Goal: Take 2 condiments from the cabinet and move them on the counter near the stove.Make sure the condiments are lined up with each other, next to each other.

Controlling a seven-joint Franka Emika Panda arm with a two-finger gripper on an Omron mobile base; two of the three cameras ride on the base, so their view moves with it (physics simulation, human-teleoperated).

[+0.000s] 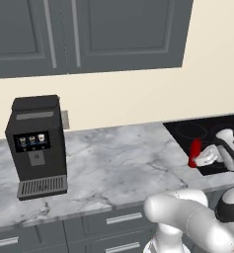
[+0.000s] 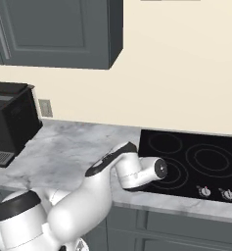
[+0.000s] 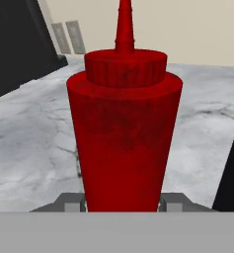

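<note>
Placing a bottle (image 3: 124, 133) by the stove (image 1: 207, 129).
Jaws pinch its base; next: lower, let go.

We see a matt red plastic bottle (image 3: 124, 133) with a ribbed cap. The counter (image 1: 113, 168) looks like polished grey-veined marble, the stove (image 2: 196, 162) like glossy black glass with small metal knobs (image 2: 203, 191).

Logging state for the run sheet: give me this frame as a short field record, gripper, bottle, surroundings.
gripper: two-finger gripper, shut on the bottle
held item: red cylindrical squeeze bottle with pointed nozzle, upright
location: at the left edge of the flat black glass cooktop, over the white-grey marble counter
second bottle: not visible
cabinet: dark grey wall cabinet, doors closed
other: black coffee machine on the counter, left
</note>
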